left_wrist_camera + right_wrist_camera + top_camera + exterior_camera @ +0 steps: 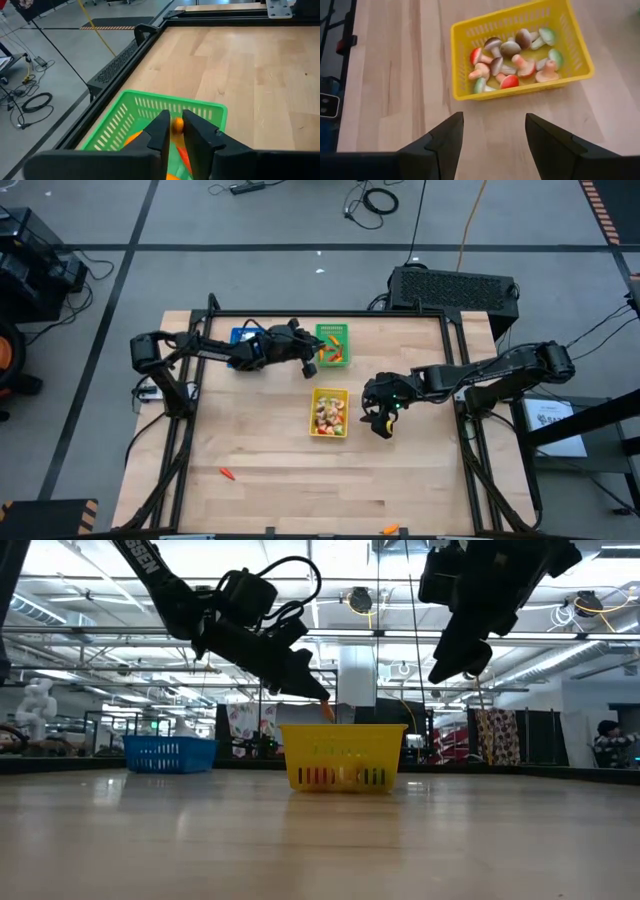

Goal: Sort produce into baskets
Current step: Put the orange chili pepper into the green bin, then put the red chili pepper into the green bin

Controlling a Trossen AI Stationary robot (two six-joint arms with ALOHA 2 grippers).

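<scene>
Now my left tool [176, 134] hangs over the green basket [131, 116], near the bench's [270, 450] far edge. Its two dark fingers [159, 131] sit very close together, and a small orange piece [177, 125] shows in the thin gap between their tips. I cannot tell if they pinch it or if it has slipped free. More orange bits lie in the green basket right under the tool. From above, that basket holds orange pieces [338, 356] along one side.

My right tool [492, 135] is up in the air with nothing in it. Its fingers are about half open. It hangs beside the yellow basket [572, 40], on the right arm's side, not over it. That basket is in the middle of the bench and is full of little mushrooms [512, 62] with red, brown, green and pale caps.

The blue basket [170, 754] sits next to the green one, on the left arm's side. My left arm covers most of it from above, so I cannot see what is inside.

Two orange bits lie loose on the bench. One [228, 473] is near the front on the left, well apart from both tools. The other [390, 529] is right at the front edge, more to the right.
</scene>
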